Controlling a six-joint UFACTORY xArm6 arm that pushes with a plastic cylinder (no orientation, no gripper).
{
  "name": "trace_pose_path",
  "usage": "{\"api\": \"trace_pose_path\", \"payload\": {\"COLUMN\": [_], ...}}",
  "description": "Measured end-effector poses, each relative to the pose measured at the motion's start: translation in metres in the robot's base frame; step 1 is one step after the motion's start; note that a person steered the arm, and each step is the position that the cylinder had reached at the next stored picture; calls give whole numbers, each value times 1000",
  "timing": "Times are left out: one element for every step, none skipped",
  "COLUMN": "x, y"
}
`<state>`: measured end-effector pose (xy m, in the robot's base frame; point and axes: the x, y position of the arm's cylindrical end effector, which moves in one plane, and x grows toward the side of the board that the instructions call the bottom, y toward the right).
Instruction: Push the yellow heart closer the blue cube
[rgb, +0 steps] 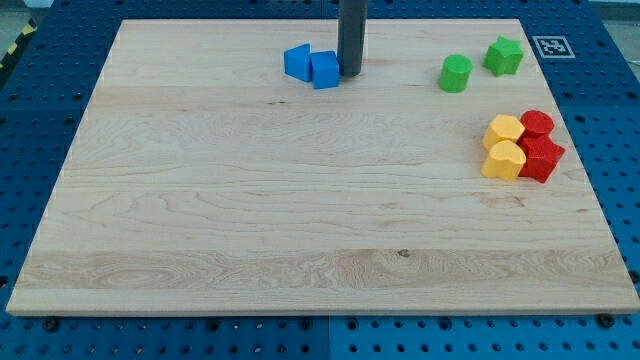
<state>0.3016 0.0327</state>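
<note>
- Your tip (351, 73) has no claw to spread or pinch; the bare rod end sits just beside the blue cube (325, 70), on its right in the view.
- From the blue cube, the yellow heart (504, 160) lies well apart, toward the view's lower right.
- It looks glossy and rounded, touching a second yellow block (504, 130) and a red block (541, 160).

So my tip (350, 73) sits just right of the blue cube (325, 70), which touches another blue block (297, 62) on its left, all near the board's (250, 200) top edge. Green cylinder (455, 73) and green star (504, 55) are further right. Below them, the yellow heart (503, 160) huddles under a second yellow block (504, 130), with two red blocks (540, 142) on their right.
</note>
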Motion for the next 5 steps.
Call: {"api": "trace_pose_path", "payload": {"x": [4, 63, 143, 197, 209], "y": [14, 40, 45, 93, 166]}}
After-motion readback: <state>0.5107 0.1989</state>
